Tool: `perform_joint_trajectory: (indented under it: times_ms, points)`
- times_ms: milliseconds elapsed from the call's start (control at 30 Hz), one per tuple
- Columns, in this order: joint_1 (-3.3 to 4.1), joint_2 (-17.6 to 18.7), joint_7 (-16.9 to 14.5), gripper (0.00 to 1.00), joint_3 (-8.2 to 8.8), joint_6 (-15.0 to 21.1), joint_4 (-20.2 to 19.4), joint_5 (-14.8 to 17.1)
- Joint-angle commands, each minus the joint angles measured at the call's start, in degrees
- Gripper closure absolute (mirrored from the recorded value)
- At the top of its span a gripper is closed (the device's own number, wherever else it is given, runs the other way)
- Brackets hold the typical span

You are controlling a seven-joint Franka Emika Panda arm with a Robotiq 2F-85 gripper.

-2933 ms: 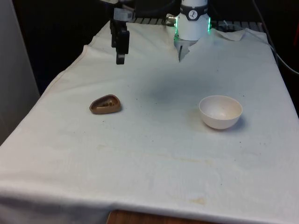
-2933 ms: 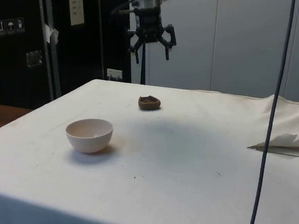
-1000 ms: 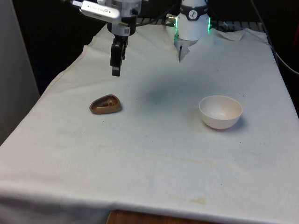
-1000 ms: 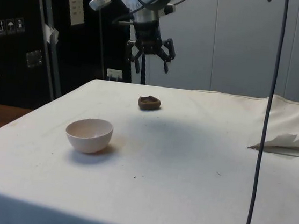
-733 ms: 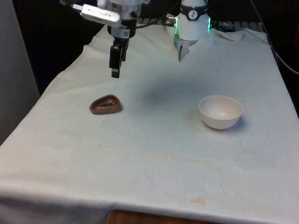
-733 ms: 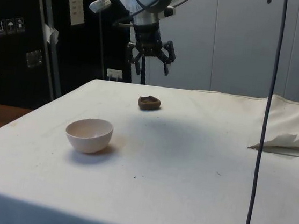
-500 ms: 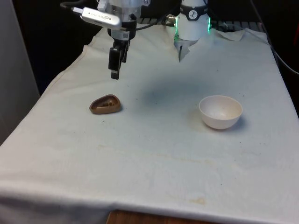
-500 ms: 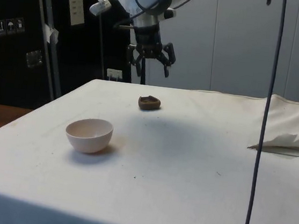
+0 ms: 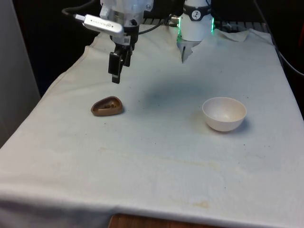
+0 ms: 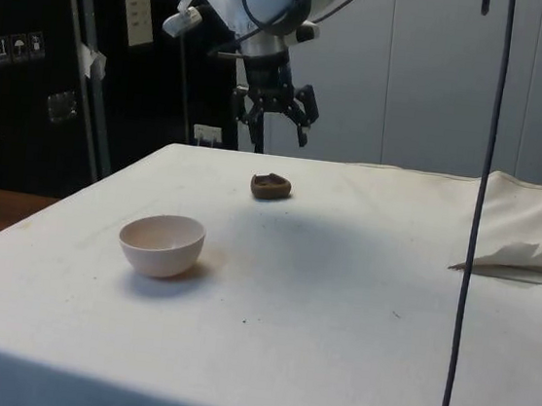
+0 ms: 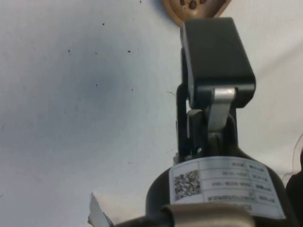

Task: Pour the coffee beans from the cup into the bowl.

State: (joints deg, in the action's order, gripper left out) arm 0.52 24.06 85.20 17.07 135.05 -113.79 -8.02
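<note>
Gripper above and behind brown cup, not yet down on it; bowl untouched.

Small brown teardrop-shaped cup (image 9: 107, 106) with coffee beans sits on the white cloth-covered table (image 9: 156, 156), well apart from the round cream bowl (image 9: 224, 113), which lies toward the front view's right of the cup. Black two-finger gripper (image 9: 115, 76) hangs in the air just past the cup's far side, fingers spread and empty in the side view (image 10: 279, 118). From the gripper the cup lies down and slightly nearer the table's front edge; cup's long axis runs roughly toward the bowl, pointed end away from the bowl. Versus the earlier frames: gripper has dropped lower and drifted closer to the cup; cup and bowl have not moved.
</note>
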Motion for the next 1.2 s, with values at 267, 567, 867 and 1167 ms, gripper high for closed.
perform_joint_trajectory:
  times_ms: [267,567,867,1167]
  points:
    - [0.17,1.0,3.9,0.00,0.17,0.7,0.4,-0.1]
    - [0.17,1.7,7.3,0.00,0.17,0.7,0.6,-0.1]
    - [0.11,2.3,10.5,0.00,0.06,0.9,1.0,0.1]
    - [0.29,2.3,13.5,0.00,0.11,1.3,1.0,0.0]
